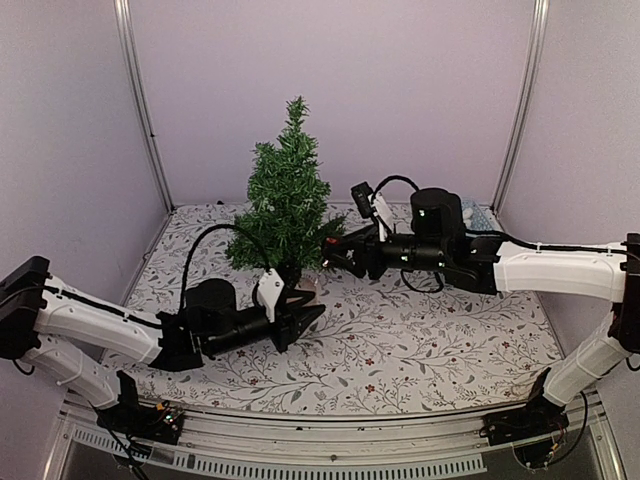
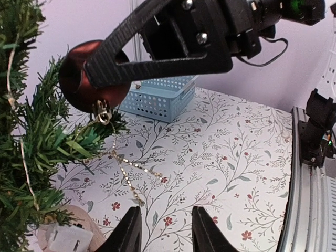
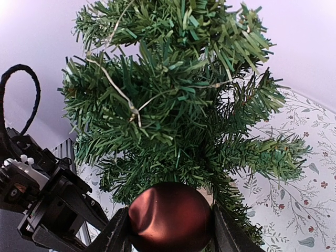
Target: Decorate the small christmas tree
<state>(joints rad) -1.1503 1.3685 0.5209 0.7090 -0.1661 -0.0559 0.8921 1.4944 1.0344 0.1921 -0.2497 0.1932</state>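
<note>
**Right tool at tree with red ball, left tool empty**

The small christmas tree (image 1: 288, 190) stood upright on the tabletop (image 1: 420, 350), toward the far edge and a little left of centre. Its long axis was vertical, with the tip pointing straight up. The right tool (image 1: 335, 248) reached in from the right edge and was clamped on a dark red ball ornament (image 3: 169, 216) at the tree's lower right branches. The top view barely showed the ball. The right wrist view showed it pinched between both fingers, with a thin wire strand (image 3: 118, 89) running over the branches. Only the left wrist view showed the ball's gold cap (image 2: 102, 112) just beside a branch tip, a gold bead chain (image 2: 131, 170) hanging by the branch tip, a pale blue perforated basket (image 2: 157, 97) toward the far right corner, and a white box (image 2: 65, 239) by the tree's foot. The left tool (image 1: 303, 322) sat low in front of the tree, fingers partly open, holding nothing.
</note>
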